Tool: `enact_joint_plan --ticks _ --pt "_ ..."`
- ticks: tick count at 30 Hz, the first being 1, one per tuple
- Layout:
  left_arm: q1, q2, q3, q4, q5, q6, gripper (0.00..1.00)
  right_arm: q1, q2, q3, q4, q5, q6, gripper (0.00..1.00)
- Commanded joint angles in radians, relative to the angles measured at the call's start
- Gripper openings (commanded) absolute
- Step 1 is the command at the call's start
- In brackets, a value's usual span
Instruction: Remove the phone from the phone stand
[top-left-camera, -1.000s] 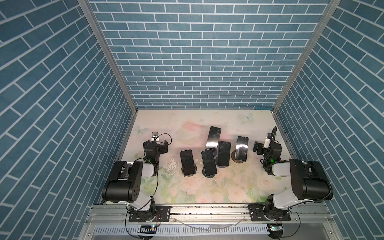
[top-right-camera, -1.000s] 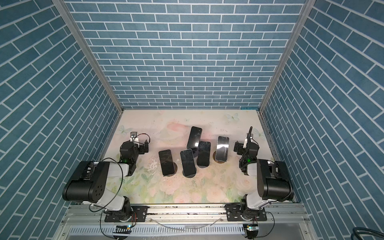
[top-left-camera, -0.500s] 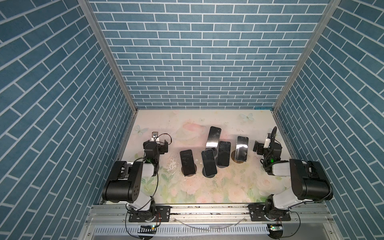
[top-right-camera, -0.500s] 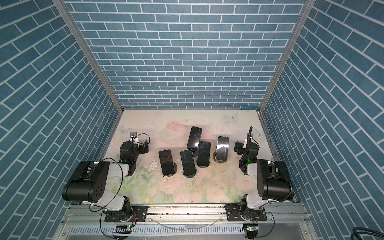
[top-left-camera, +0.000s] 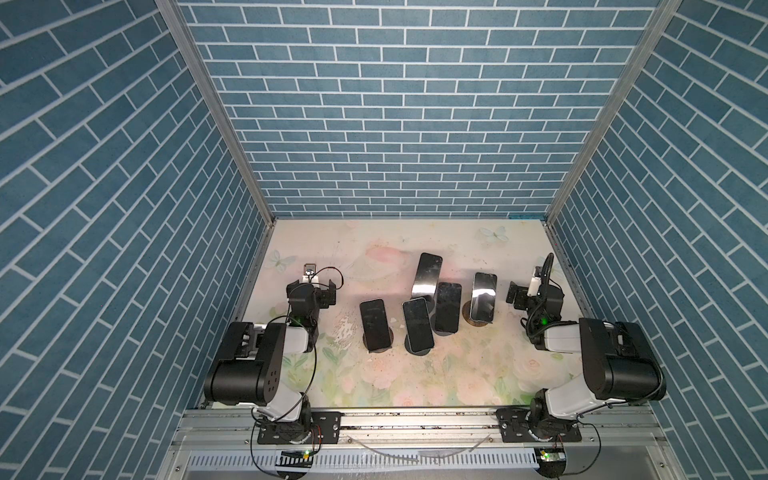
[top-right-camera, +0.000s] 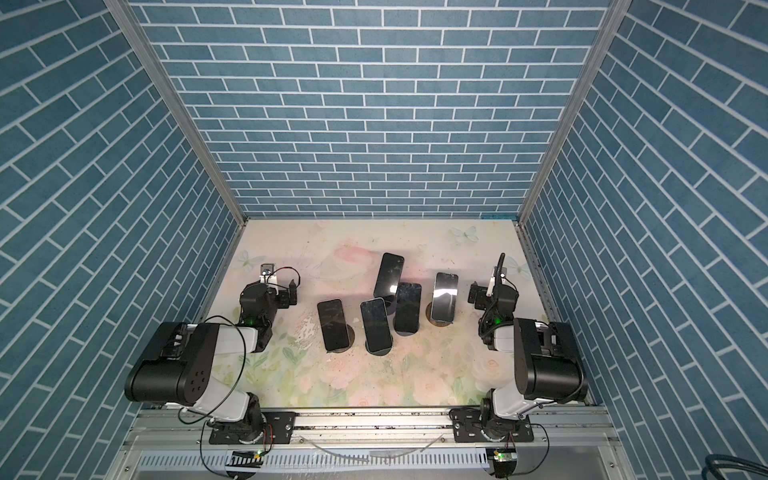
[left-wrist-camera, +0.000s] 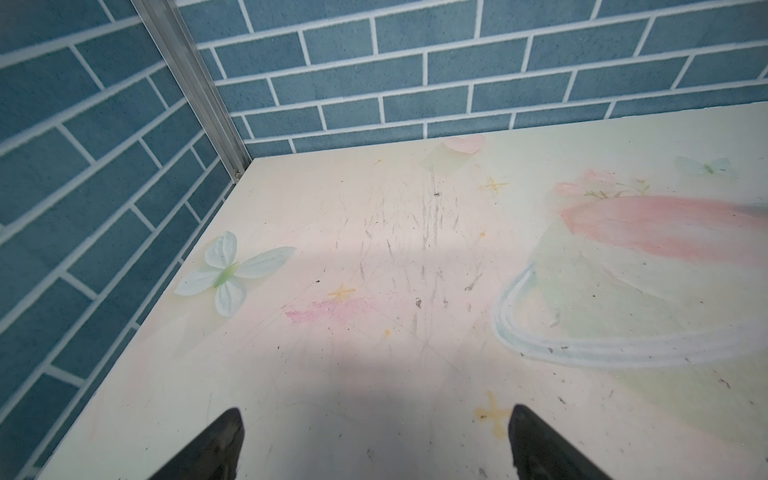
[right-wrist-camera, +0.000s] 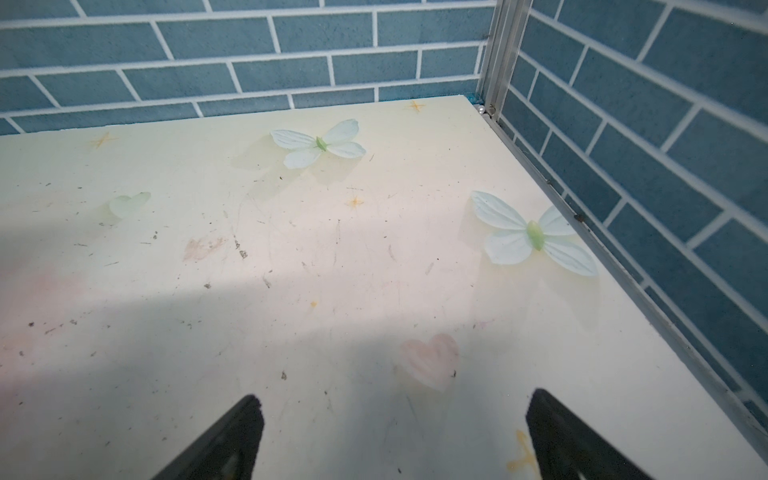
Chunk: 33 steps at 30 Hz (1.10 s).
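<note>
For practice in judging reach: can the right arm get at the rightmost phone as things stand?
Probably yes. The rightmost phone stands close beside the open right pincer, nothing between them in both top views; but the pincer faces the back wall, so it must turn first.

The walls carry a teal-blue brick pattern with white grout lines, edged by silver metal posts. The table is cream, printed with faded pink and green florals, yellow stars, a pink heart and pale blue butterflies with green bodies. The phones are black with glossy dark screens. Their stands are black, except two brown stand bases. The arms are black and white.
</note>
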Motion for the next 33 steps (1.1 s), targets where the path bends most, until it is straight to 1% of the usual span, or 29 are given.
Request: enact_joint_plan --ticks 1,12,14,17,19,22,26,28,31,33 --pt "0.003 0.002 0.01 0.003 -0.006 -0.004 1.0 0.002 0.004 0.019 0.015 0.01 -0.007 0.99" --pt "0.005 0.002 0.015 -0.008 0.03 0.01 1.0 0.002 0.001 0.016 0.019 -0.003 -0.01 0.99" --pt "0.003 -0.003 0.011 -0.002 0.011 0.007 1.0 0.003 -0.013 0.017 0.006 -0.018 -0.02 0.99" --pt "0.001 -0.052 0.001 -0.022 -0.04 -0.012 1.0 0.003 -0.094 0.014 -0.055 0.012 -0.015 0.99" --pt "0.001 -0.105 0.023 -0.108 -0.084 -0.03 1.0 0.003 -0.162 0.032 -0.161 0.034 -0.014 0.99" --pt "-0.001 -0.173 0.089 -0.305 -0.125 -0.062 1.0 0.007 -0.248 0.085 -0.342 0.073 0.019 0.99" --pt "-0.005 -0.234 0.151 -0.505 -0.189 -0.122 1.0 0.013 -0.338 0.175 -0.604 0.154 0.116 0.99" --pt "-0.008 -0.262 0.18 -0.611 -0.224 -0.159 1.0 0.016 -0.369 0.232 -0.753 0.16 0.174 0.99" --pt "-0.01 -0.319 0.198 -0.724 -0.247 -0.231 1.0 0.025 -0.398 0.318 -0.951 0.156 0.257 0.99" --pt "-0.012 -0.363 0.216 -0.825 -0.255 -0.3 1.0 0.039 -0.41 0.37 -1.07 0.156 0.306 0.99"
